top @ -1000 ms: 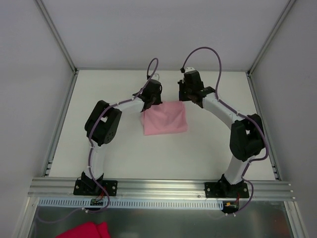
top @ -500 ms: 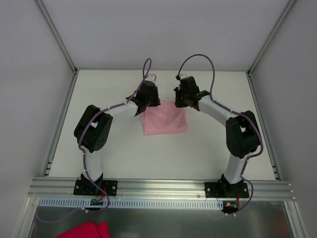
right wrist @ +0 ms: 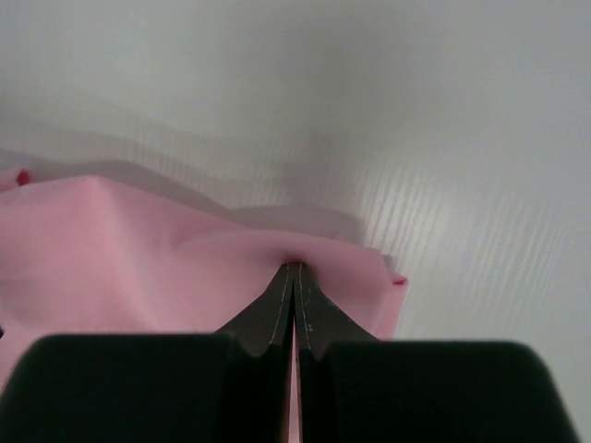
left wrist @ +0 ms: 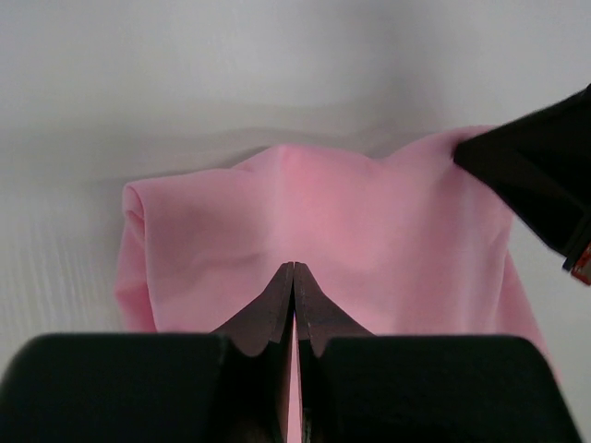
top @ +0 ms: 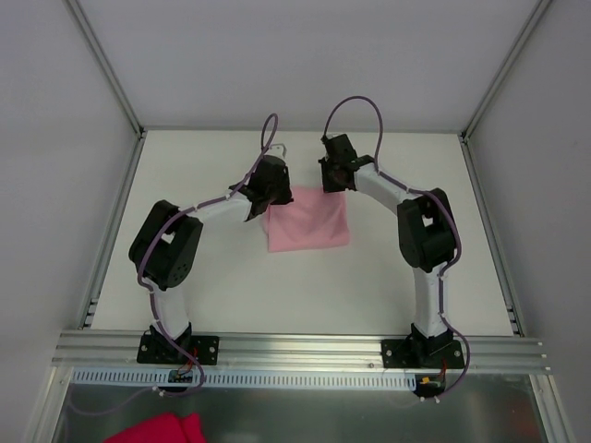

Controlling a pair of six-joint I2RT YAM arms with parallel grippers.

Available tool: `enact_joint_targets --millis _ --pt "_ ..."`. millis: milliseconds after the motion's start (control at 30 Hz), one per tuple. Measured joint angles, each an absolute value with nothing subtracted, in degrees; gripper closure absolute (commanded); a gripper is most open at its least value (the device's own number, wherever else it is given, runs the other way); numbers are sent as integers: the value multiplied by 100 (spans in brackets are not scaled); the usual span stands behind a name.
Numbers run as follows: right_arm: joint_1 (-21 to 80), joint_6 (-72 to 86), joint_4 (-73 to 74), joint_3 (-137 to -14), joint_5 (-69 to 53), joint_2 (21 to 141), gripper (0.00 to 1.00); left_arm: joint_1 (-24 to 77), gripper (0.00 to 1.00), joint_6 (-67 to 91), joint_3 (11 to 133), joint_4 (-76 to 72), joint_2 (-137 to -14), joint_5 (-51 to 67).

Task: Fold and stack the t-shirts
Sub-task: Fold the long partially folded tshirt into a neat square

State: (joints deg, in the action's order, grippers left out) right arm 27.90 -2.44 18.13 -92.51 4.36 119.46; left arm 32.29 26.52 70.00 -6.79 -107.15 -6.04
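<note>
Pink t-shirt (top: 309,221) sits on the white table (top: 231,286), a bit past the middle, bunched into a rough square between the two arms. The left gripper (left wrist: 294,269) is down at the shirt's far left corner, jaws pressed tight together with a sliver of pink fabric caught between them. The right gripper (right wrist: 294,268) is at the far right corner, jaws pinched closed too, and the cloth tents up to its tips, so it's got hold of the edge. That far edge is puckered and wrinkled. There's also a dark magenta cloth (top: 157,429) lying well apart, down behind the arm bases.
</note>
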Motion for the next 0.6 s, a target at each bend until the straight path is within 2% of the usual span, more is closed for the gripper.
enact_joint_targets --millis 233,433,600 --pt "2556 -373 2425 -10086 1044 12543 99 3212 100 2650 7074 -270 -10742 -670" --pt "2418 -458 2615 -10160 1129 12713 99 3037 100 2652 7325 -121 -10965 -556" --pt "2410 -521 2445 -10003 1138 12643 99 2740 100 2683 7953 191 -11631 -301"
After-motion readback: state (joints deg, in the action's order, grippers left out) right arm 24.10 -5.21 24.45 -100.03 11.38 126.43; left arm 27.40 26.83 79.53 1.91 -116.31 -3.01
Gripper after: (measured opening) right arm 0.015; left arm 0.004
